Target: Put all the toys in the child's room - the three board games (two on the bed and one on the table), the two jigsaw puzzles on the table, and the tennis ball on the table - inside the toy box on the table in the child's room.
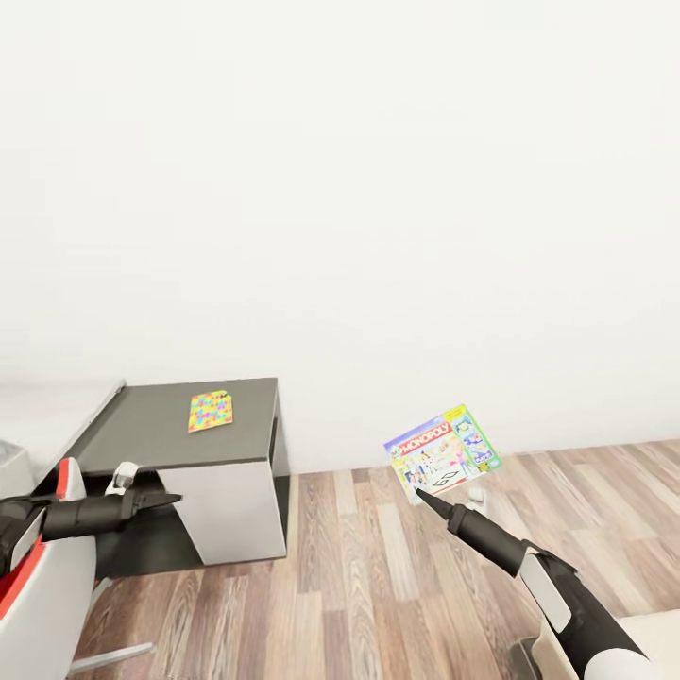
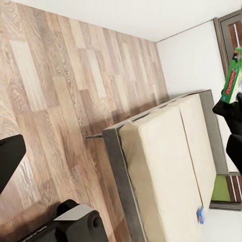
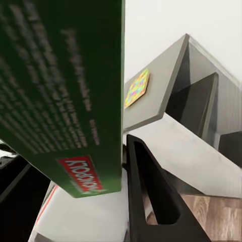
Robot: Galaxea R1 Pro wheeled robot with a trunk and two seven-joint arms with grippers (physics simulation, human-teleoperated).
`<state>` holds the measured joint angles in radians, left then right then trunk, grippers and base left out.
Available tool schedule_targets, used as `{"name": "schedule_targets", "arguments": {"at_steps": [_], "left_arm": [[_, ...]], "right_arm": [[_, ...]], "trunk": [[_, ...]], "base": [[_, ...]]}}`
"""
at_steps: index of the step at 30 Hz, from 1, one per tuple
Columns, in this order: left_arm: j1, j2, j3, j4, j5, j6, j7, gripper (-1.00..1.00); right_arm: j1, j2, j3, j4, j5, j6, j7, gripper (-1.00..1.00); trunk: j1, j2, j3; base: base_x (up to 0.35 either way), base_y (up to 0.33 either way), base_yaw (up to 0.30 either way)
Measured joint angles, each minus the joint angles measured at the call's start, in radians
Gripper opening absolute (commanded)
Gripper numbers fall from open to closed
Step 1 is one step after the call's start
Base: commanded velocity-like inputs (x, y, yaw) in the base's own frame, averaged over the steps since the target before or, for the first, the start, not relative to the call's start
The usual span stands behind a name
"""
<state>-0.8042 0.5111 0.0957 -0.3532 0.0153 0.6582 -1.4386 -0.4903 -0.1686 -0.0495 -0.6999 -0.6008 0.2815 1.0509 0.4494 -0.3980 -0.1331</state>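
Observation:
My right gripper (image 1: 422, 495) is shut on a Monopoly board game (image 1: 442, 453), holding it up by its lower edge above the wooden floor, cover facing me. The right wrist view has the box's green side (image 3: 60, 91) pressed against one dark finger (image 3: 146, 196). It also appears edge-on in the left wrist view as the Monopoly box (image 2: 232, 75). A colourful jigsaw puzzle box (image 1: 209, 412) lies flat on the dark grey table (image 1: 161, 434) to my left, also seen as the puzzle (image 3: 137, 88). My left gripper (image 1: 168, 499) hangs open and empty in front of the table.
The table stands against the white wall, with an open shelf side (image 1: 278, 453). A light grey surface (image 1: 47, 416) adjoins it on the left. Wooden floor (image 1: 359, 586) spreads between the arms. The left wrist view shows a bed (image 2: 166, 161) with a small blue item (image 2: 200, 214) on it.

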Motion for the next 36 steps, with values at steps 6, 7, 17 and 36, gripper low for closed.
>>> {"name": "schedule_targets", "arguments": {"at_steps": [6,7,17,36], "left_arm": [[0.0,0.0,0.0,0.0,0.001,0.0,0.0,1.0],[0.0,0.0,0.0,0.0,0.001,0.0,0.0,1.0],[0.0,0.0,0.0,0.0,0.001,0.0,-0.001,1.0],[0.0,0.0,0.0,0.0,0.001,0.0,-0.002,1.0]], "right_arm": [[0.0,0.0,0.0,-0.001,0.001,0.0,-0.023,-1.0],[0.0,0.0,0.001,-0.001,0.001,0.0,-0.028,-1.0],[0.0,0.0,0.001,-0.001,0.007,0.006,-0.057,-1.0],[0.0,0.001,0.001,-0.002,0.002,0.009,-0.068,-1.0]], "trunk": [[0.0,0.0,0.007],[0.0,0.0,0.008],[0.0,0.0,0.019],[0.0,0.0,0.026]], "base": [[0.0,0.0,0.227],[0.0,0.0,0.233],[0.0,0.0,0.236],[0.0,0.0,0.163]]}}
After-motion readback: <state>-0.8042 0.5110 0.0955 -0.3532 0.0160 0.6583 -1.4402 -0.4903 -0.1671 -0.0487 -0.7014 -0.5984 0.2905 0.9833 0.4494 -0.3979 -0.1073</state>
